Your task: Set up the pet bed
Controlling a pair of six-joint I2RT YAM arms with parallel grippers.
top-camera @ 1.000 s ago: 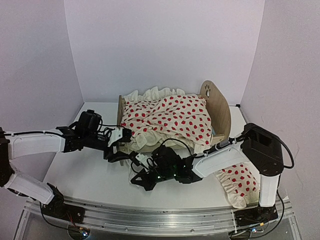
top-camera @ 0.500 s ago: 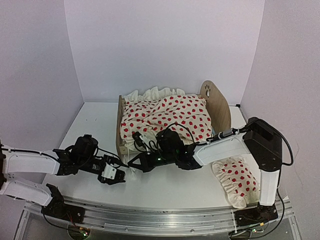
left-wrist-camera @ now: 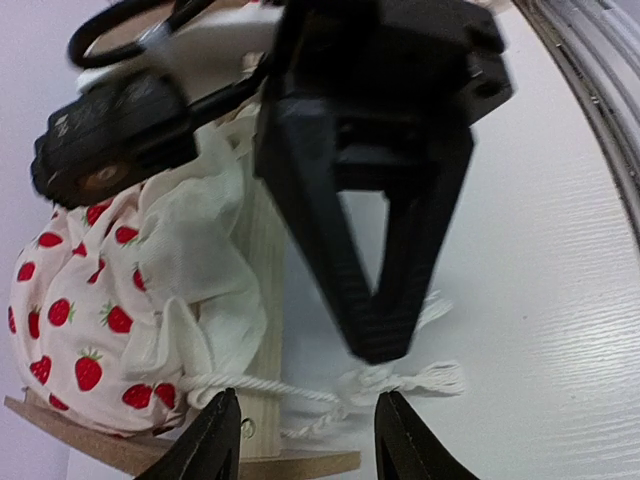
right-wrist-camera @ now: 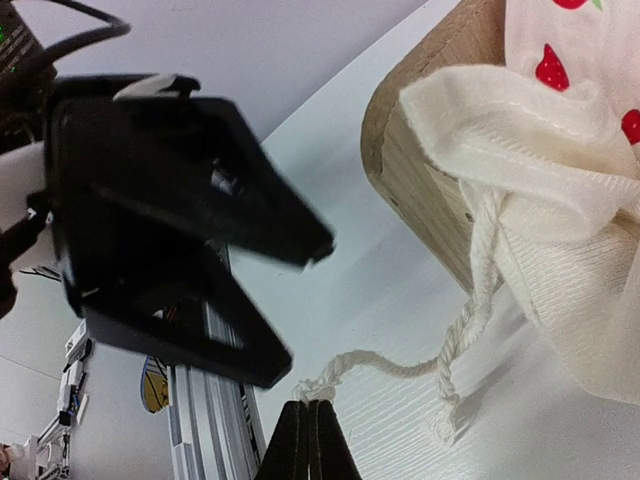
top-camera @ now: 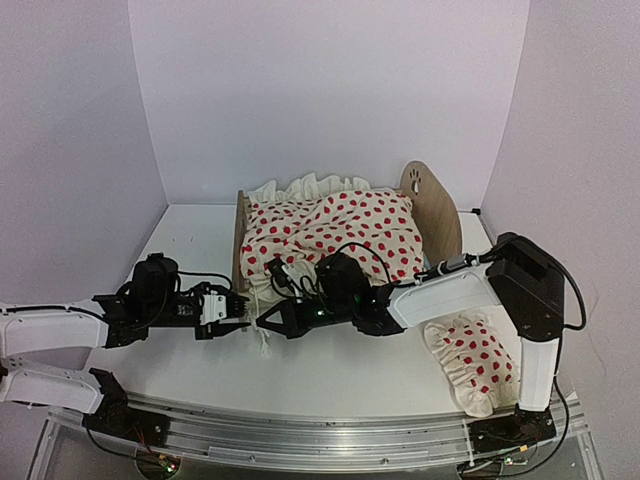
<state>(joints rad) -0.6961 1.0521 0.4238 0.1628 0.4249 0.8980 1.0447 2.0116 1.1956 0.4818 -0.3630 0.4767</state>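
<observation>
The plywood pet bed [top-camera: 436,210] stands at the back centre, its paw-print headboard on the right and its footboard [left-wrist-camera: 264,290] on the left. A cream red-spotted blanket [top-camera: 340,230] covers it and hides the mattress. A white twisted cord [right-wrist-camera: 400,368] runs from the blanket's edge [right-wrist-camera: 520,130] to my right gripper. My right gripper [right-wrist-camera: 310,425] is shut on the cord's knotted end [left-wrist-camera: 400,382], well above the table in front of the footboard. My left gripper [left-wrist-camera: 305,440] is open, facing the right gripper [left-wrist-camera: 385,340] closely, with the knot between its fingers' line.
A red-spotted pillow [top-camera: 470,360] lies on the table at the front right, beside the right arm's base. The metal rail [top-camera: 320,430] runs along the near table edge. Both grippers [top-camera: 250,320] meet near the bed's front left corner.
</observation>
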